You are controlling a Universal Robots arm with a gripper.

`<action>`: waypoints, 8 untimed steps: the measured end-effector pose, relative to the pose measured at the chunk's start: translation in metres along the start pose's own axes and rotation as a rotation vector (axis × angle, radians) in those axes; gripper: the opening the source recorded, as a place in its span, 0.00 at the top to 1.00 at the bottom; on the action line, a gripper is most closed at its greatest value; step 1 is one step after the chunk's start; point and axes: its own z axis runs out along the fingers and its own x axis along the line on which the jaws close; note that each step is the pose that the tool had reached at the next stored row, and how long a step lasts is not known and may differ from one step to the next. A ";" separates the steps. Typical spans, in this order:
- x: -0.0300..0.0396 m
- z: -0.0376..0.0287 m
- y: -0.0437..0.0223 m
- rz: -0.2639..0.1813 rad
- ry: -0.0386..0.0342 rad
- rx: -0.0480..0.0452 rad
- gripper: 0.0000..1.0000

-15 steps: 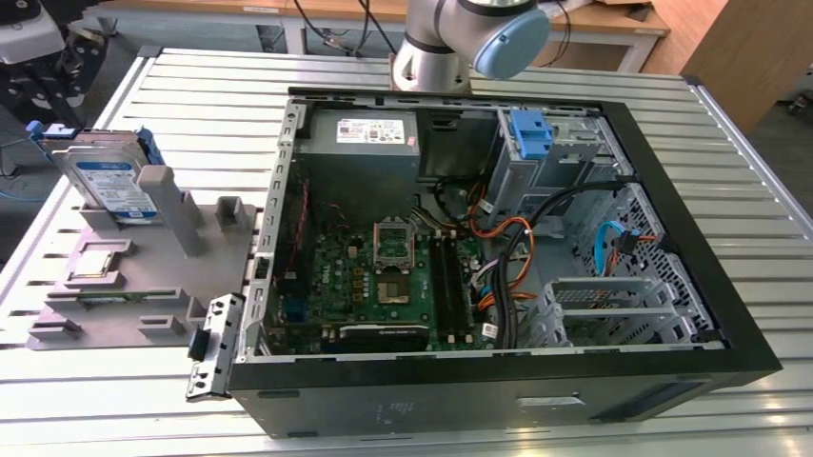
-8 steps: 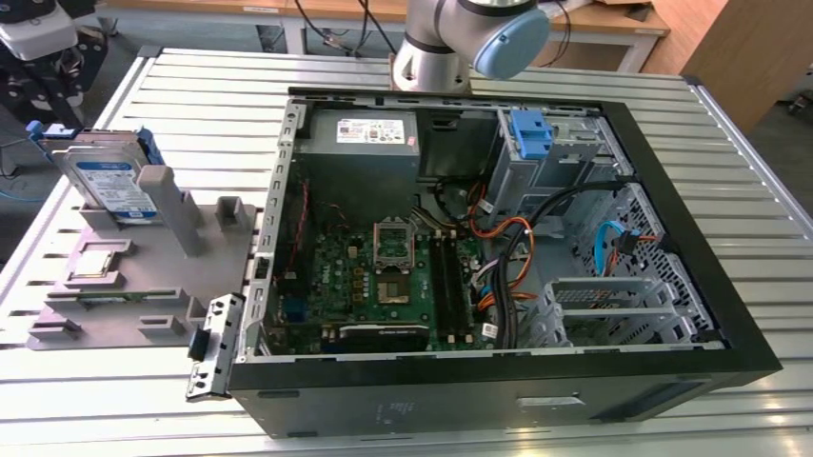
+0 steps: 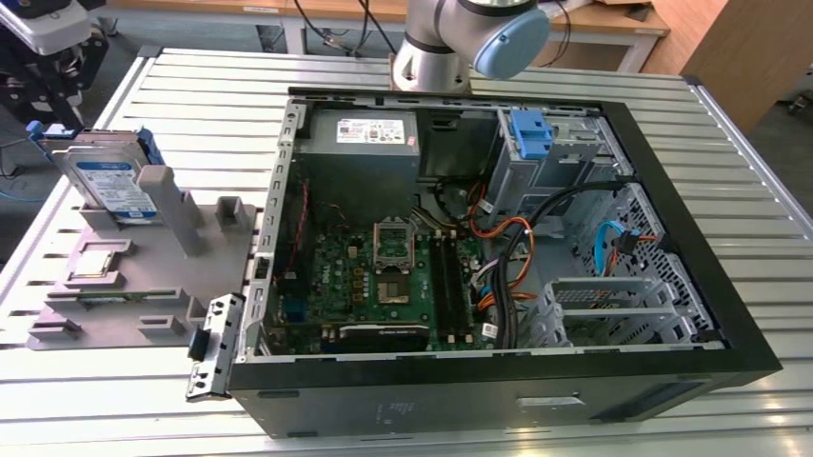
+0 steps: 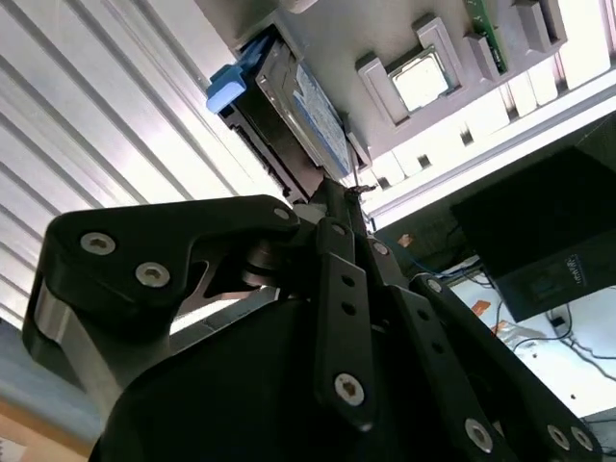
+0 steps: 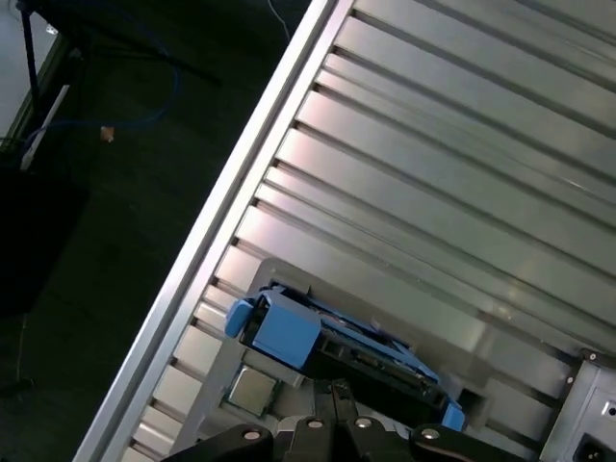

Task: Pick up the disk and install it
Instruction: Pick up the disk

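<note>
Disk (image 3: 112, 181) was not picked up yet. It stood on edge in the grey fixture (image 3: 128, 305) just outside the open computer case (image 3: 445, 400), on the exterior view's left of it, with its label facing out and blue rails along its edges. Gripper (image 4: 351, 192) hung just above the disk's upper edge, off that same side of the case. In both wrist views its fingertips (image 5: 325, 409) were drawn together to a narrow point with nothing between them, so it carried nothing. Whether the tips touched the disk I couldn't tell; the exterior view suggested a small gap. Inside the case, a blue caddy (image 3: 527, 133) sat in the drive cage at the far corner, beside the grey power supply (image 3: 368, 133), and the motherboard (image 3: 381, 276) lay exposed below them. No drive was visible in that cage. My read: the approach was done, and the grasp, lift, carry to the case and insertion were all left. The slatted table (image 3: 749, 209) around the case also held a silver CPU and a green-edged memory stick, both in the grey fixture.
</note>
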 end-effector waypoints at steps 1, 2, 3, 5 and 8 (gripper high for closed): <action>0.0000 0.0000 0.0000 -0.018 0.0010 0.0004 0.89; 0.0000 0.0000 0.0000 -0.036 0.0020 0.0009 0.89; 0.0000 0.0000 0.0000 -0.053 0.0030 0.0013 0.89; 0.0000 0.0001 0.0000 -0.090 0.0049 0.0022 0.89; 0.0000 0.0001 0.0000 -0.144 0.0078 0.0036 0.89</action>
